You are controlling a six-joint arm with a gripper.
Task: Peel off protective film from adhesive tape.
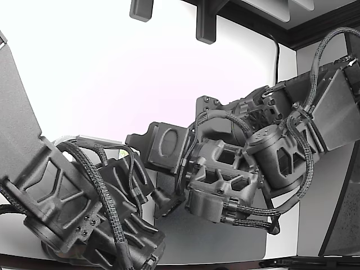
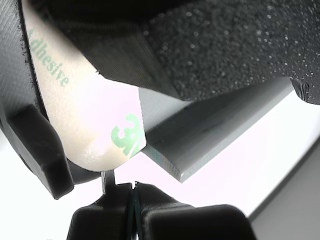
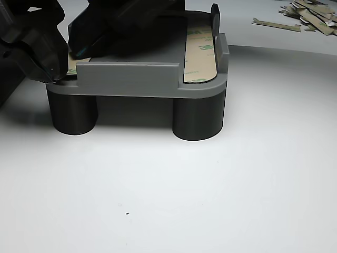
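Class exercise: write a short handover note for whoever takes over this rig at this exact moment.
Gripper: down at one end of the grey fixture; it is shut or nearly so.
Liner near it: still flat on the part, peel not yet started.
Other tape strip: lies flat in the fixture, liner on.
Peeled scraps: piled on the table behind.
Left: do this peel, then the other strip.

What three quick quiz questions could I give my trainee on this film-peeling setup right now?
1. True or false: the tape strip on the grey fixture carries green print.
2. What lies on the table at the far corner: A) peeled liner scraps B) screws?
3. Fill in: the fixture stands on dark round ____.

Key: 1 true; 2 A; 3 legs.
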